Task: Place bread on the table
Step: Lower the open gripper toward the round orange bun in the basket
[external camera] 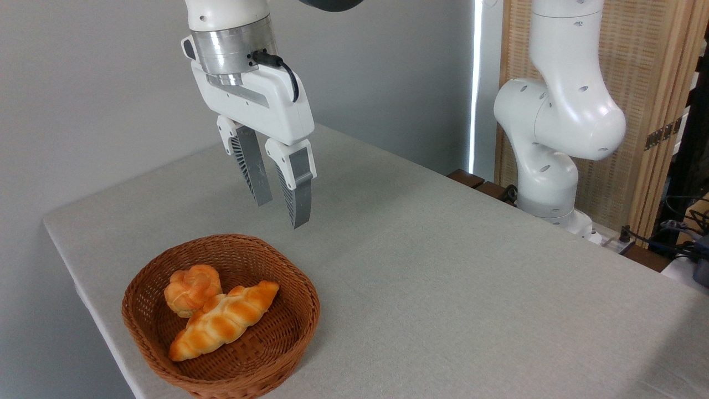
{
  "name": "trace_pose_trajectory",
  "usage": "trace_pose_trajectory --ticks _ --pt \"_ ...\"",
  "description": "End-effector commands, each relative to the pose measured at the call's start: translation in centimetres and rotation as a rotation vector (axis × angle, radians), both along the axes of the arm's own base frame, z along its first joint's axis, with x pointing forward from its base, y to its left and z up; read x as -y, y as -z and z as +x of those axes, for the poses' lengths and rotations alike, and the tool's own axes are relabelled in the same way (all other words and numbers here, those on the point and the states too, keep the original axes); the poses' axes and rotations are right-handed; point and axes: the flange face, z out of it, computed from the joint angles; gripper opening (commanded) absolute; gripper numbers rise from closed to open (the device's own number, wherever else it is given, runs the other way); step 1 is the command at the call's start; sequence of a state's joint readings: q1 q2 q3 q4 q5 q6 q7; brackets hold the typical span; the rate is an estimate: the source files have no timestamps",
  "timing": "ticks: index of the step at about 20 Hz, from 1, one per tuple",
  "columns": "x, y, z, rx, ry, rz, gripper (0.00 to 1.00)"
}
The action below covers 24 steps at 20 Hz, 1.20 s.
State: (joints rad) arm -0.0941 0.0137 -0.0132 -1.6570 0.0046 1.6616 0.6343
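From the fixed camera, the gripper (pixel 281 213) hangs in the air above the table (pixel 443 266), fingers spread with a clear gap between them and nothing held. It sits up and to the far side of the wicker basket (pixel 302 327), well clear of the rim.

Down in the basket, the bread (pixel 191 289) — the small round knotted bun — rests on the left side of the bowl, touching the longer braided loaf (pixel 224 320), which lies diagonally just right of it and nearer us. The bun looks to be leaning on the loaf's shoulder, so the two are snug.

The step in hand looks like the approach to the pick, and nothing has been lifted yet. To do it well, the arm wants to come toward us and left until the fingers straddle the bun alone, then descend straight. The tight spot is the side where bun meets loaf — a finger coming down there could land on the loaf or nudge it. Turning the wrist so the fingers close along the free sides of the bun should avoid that. The glossy rounded crust may slip, so a grip low around its widest part seems safest. There is plenty of bare cloth to the right of the basket for the set-down.
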Motion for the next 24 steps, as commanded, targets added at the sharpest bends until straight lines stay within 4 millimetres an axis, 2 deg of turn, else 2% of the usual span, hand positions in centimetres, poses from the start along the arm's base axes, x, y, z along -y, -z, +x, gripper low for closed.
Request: trace_pose_trajectory --ticks 1,11,16,18,21,24 --pt "-0.1 -0.2 -0.3 -0.014 0.009 0.012 1.0" --pt "-0.1 -0.1 -0.1 -0.007 0.009 0.005 1.0" --pt "0.7 0.3 0.4 0.041 0.004 -0.008 1.0" --pt "1.1 1.2 0.5 0.069 -0.035 -0.024 1.0" --pt "1.3 1.0 1.3 0.14 -0.13 -0.064 1.0" --pt "1.6 2.1 1.4 0.155 -0.168 -0.08 1.0"
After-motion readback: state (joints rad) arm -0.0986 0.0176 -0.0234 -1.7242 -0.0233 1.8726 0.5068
